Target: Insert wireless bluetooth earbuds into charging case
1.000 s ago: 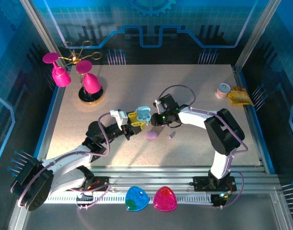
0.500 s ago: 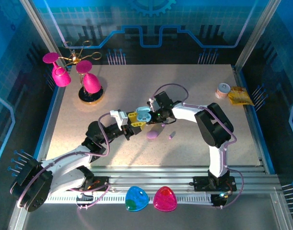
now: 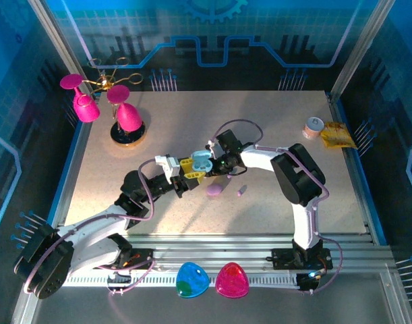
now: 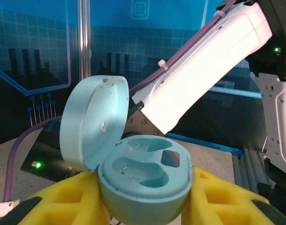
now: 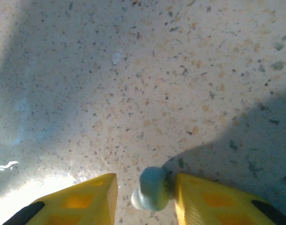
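Grip on the pale blue pebble-shaped plastic charging case point(image 4: 143, 178) is by the left end effector point(image 4: 142, 202), its yellow pads clamped on the base. The lid stands open above the counter's point(image 5: 133, 70) centre. The right end effector point(image 5: 145, 187), just beside it, is partly open around a pale blue-white stubby earbud point(image 5: 152, 190). A light purple pebble-shaped case point(image 3: 214, 191) and a light purple earbud point(image 3: 241, 192) lie toward the near edge.
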